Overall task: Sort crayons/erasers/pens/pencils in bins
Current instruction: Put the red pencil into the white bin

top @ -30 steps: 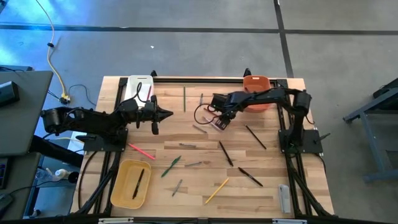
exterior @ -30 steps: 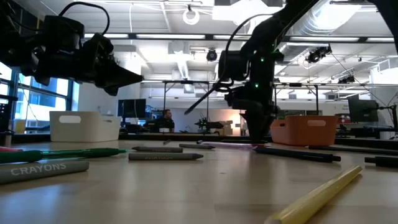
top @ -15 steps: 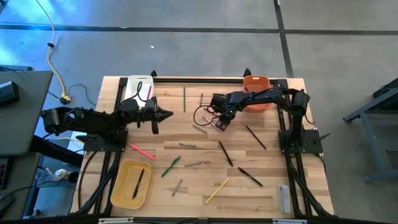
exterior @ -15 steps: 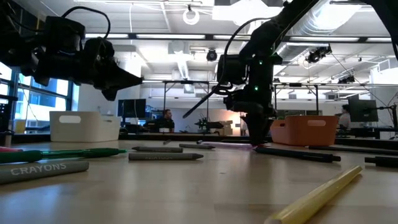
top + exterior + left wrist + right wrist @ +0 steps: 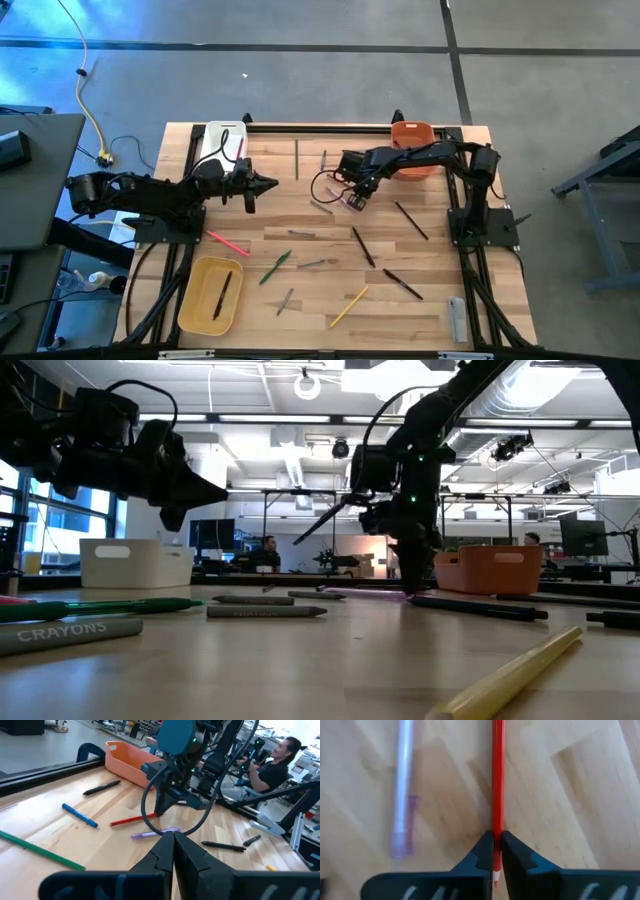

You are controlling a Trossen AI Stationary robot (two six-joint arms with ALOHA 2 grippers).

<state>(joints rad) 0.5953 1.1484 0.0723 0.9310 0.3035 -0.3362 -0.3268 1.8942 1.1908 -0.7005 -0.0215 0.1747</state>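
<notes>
The red pencil (image 5: pixel 497 780), judged light, stiff and prone to rolling, is clamped near its tip by the right gripper (image 5: pixel 495 851) jaws on the desk (image 5: pixel 570 795).

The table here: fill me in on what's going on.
The right gripper is down on the wooden table, shut on a red pencil, with a pale purple pen lying beside it. The left gripper hangs shut and empty near the white bin. Most pens and crayons are loose on the table; the yellow bin holds one dark stick.
</notes>
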